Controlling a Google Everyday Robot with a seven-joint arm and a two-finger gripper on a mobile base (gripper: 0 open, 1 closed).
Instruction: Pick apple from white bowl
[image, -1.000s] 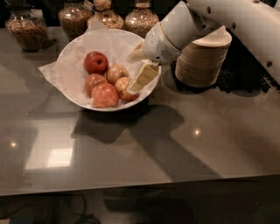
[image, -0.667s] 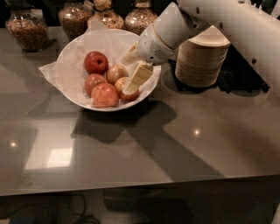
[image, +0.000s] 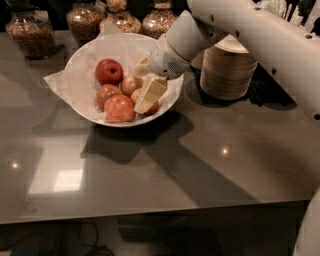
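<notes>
The white bowl (image: 80, 65), wide and lined with crinkled white paper, stands on the grey table at the back left. It holds several apples. A dark red apple (image: 109, 71) lies at the back and two redder mottled apples (image: 119, 108) at the front. The pale yellow-orange apple (image: 128, 84) lies in the middle. My gripper (image: 145, 81) reaches down into the bowl's right side, just right of the pale apple. It is open, and its lower cream finger (image: 150, 95) lies over another, partly hidden apple (image: 153, 108). It holds nothing.
A stack of small cream disposable bowls (image: 227, 72) stands right of the white bowl, partly behind my arm. Several glass jars (image: 31, 32) of dry food line the table's back edge. The table's front edge runs along the bottom of the view.
My gripper has moved left and a little deeper into the bowl, closer to the pale apple. The apples and the bowl have not moved.
</notes>
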